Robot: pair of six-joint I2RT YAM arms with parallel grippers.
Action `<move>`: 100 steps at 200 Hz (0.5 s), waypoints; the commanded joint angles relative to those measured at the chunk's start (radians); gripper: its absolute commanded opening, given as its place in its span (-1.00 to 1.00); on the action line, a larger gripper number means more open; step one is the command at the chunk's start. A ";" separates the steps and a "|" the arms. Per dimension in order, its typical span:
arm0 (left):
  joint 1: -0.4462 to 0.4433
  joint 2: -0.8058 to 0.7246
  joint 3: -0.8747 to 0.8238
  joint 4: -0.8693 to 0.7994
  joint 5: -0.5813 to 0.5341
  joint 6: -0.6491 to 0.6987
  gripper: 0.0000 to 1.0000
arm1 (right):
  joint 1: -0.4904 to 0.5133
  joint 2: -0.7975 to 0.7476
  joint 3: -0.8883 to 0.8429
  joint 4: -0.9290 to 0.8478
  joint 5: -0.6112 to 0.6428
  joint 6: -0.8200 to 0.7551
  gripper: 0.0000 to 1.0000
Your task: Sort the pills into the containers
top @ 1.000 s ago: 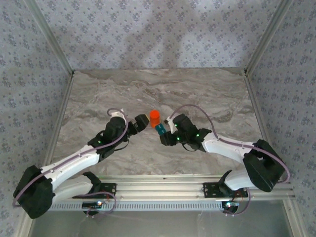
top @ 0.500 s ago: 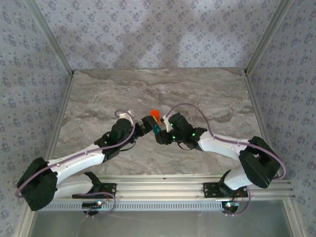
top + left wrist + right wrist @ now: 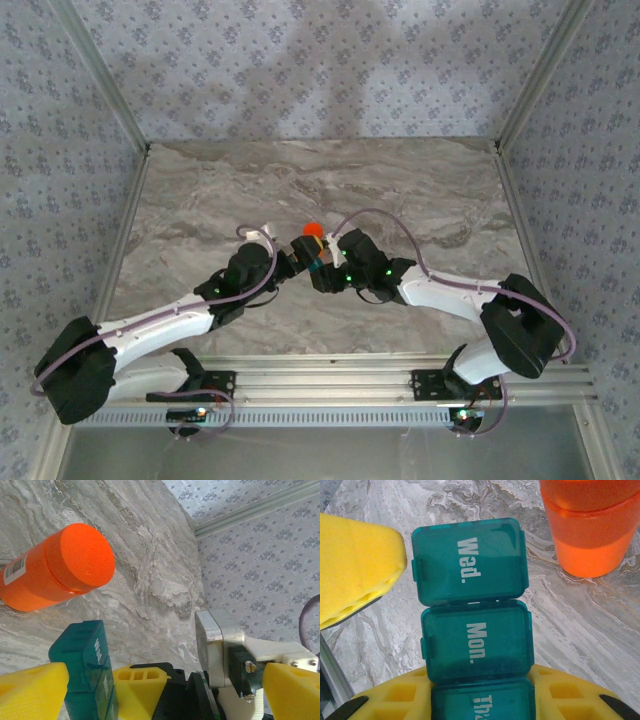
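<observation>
The containers (image 3: 472,605) are a teal strip of three shut lids marked Wed., Mon. and Thu. My right gripper (image 3: 482,702) is shut on the strip's Thu. end, with a yellow finger (image 3: 570,695) on each side. In the top view the strip (image 3: 318,262) hangs just in front of the orange bottle (image 3: 314,229). My left gripper (image 3: 303,252) stands wide open, and the strip (image 3: 87,672) sits between its fingers, close to the left finger (image 3: 30,692). That finger (image 3: 355,570) is beside the Wed. lid without touching it. The pills are hidden.
The orange bottle (image 3: 55,575) with its orange cap stands upright on the marble table (image 3: 420,190), right behind the strip (image 3: 590,525). Both arms meet at the table's middle. Metal rails (image 3: 125,225) and patterned walls edge the table.
My left gripper has moved right until its open fingers flank the strip. My right gripper has shifted slightly left with the strip. The bottle is now partly covered from above.
</observation>
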 commanded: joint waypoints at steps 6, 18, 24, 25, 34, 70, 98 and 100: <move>-0.006 0.001 -0.015 0.050 -0.016 -0.013 0.98 | 0.009 0.011 0.030 0.019 -0.010 0.021 -0.55; -0.006 0.001 -0.016 0.052 -0.017 -0.014 0.99 | 0.008 0.011 0.030 0.021 -0.009 0.023 -0.55; -0.006 0.002 -0.016 0.052 -0.018 -0.013 0.99 | 0.010 0.011 0.030 0.021 -0.011 0.023 -0.55; -0.006 0.002 -0.015 0.053 -0.018 -0.014 0.99 | 0.010 0.011 0.030 0.020 -0.011 0.022 -0.55; -0.007 0.002 -0.016 0.055 -0.020 -0.013 0.98 | 0.010 0.010 0.030 0.022 -0.013 0.024 -0.55; -0.008 0.005 -0.016 0.058 -0.023 -0.014 0.99 | 0.018 0.011 0.028 0.031 -0.016 0.026 -0.57; -0.008 0.008 -0.014 0.060 -0.025 -0.010 0.99 | 0.022 0.011 0.029 0.034 -0.017 0.026 -0.57; -0.008 0.009 -0.015 0.060 -0.025 -0.009 0.99 | 0.022 0.011 0.028 0.035 -0.017 0.026 -0.57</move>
